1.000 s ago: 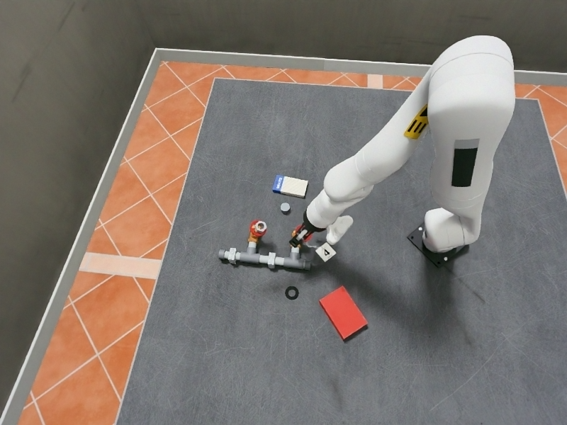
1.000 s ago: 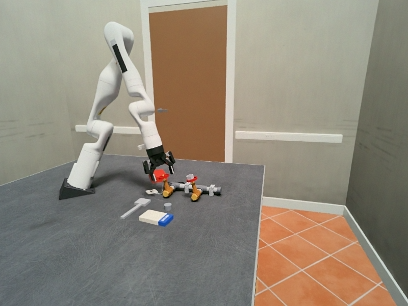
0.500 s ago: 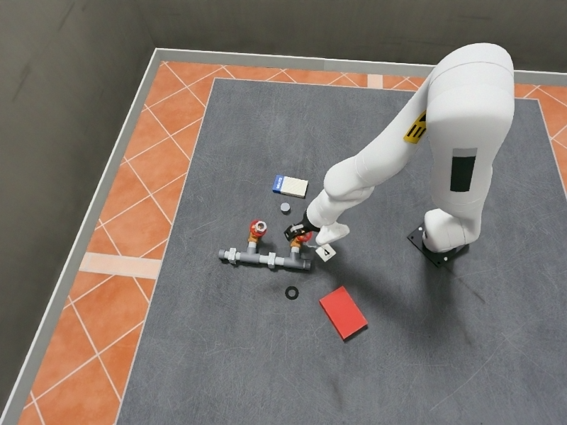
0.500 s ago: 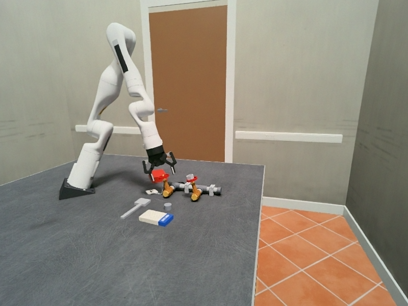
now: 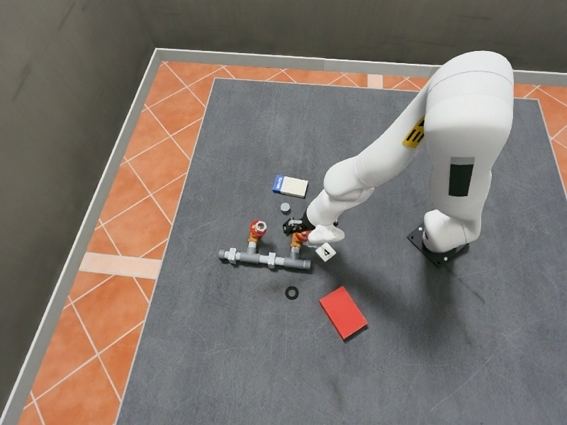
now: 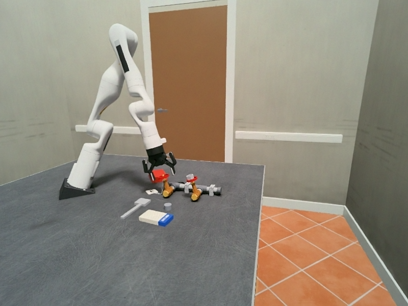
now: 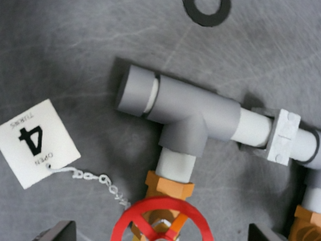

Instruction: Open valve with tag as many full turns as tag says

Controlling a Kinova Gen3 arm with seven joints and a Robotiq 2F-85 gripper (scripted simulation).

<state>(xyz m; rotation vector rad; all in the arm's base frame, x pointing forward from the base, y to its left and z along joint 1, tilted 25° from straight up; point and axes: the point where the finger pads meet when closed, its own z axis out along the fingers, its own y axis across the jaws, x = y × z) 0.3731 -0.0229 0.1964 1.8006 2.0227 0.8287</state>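
Observation:
A grey pipe (image 5: 263,261) (image 6: 201,188) (image 7: 188,108) lies on the table and carries two valves with orange bodies and red handwheels. The right valve (image 5: 298,239) (image 6: 167,190) has a white tag (image 5: 326,251) (image 6: 150,191) (image 7: 36,142) chained to it. The tag reads "OPEN 4 TURNS". Its red handwheel (image 7: 160,221) sits at the bottom of the wrist view. My gripper (image 5: 295,227) (image 6: 158,170) (image 7: 160,234) is open, right over this handwheel, with a finger on either side of it. The other valve (image 5: 254,222) (image 6: 192,180) (image 7: 306,221) stands apart, untouched.
A red flat block (image 5: 343,312) and a black ring (image 5: 287,292) (image 7: 206,10) lie beyond the pipe. A blue-and-cream box (image 5: 290,185) (image 6: 155,217), a small grey cylinder (image 5: 285,207) (image 6: 167,206) and a grey paddle (image 6: 134,207) lie on the valve side. The table edge (image 6: 260,230) drops to a tiled floor.

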